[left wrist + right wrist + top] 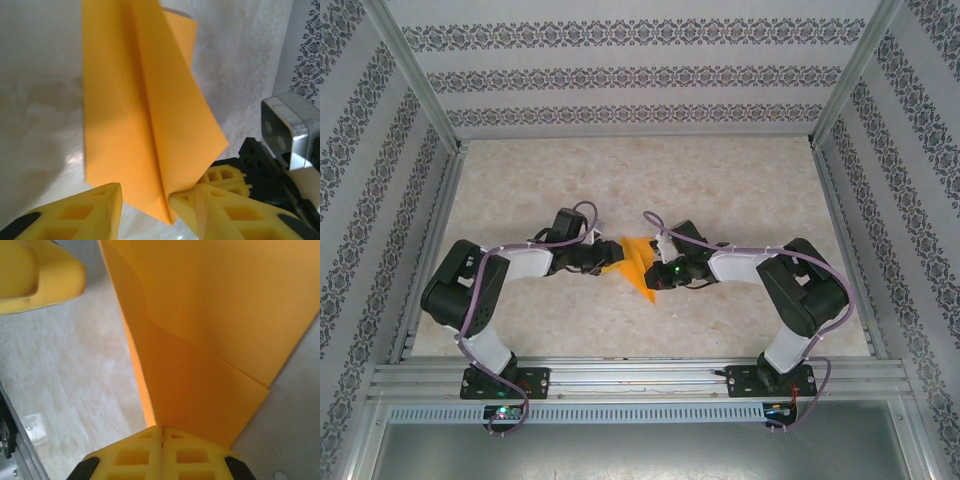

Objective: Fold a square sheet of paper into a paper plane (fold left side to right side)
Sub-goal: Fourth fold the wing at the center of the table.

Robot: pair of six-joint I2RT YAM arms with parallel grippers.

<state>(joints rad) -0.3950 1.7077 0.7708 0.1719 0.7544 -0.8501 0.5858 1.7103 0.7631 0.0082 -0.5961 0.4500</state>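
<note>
The orange sheet of paper (638,262) is folded into a pointed wedge with a centre crease and held up between the two arms at mid-table. My right gripper (161,429) is shut on its lower edge, and the layers (210,340) fan upward from the pinch. My left gripper (156,200) is open. The wedge's tip (167,212) hangs between its yellow fingers, close to the right-hand finger (215,210). In the top view, the left gripper (608,258) and right gripper (658,272) nearly meet at the paper. The right gripper's fingers (225,177) also show in the left wrist view.
The pale marbled tabletop (720,190) lies under both arms. It is enclosed by patterned walls (620,75) and a metal frame rail (640,378) along the near edge. A left finger (40,280) crosses the upper left of the right wrist view.
</note>
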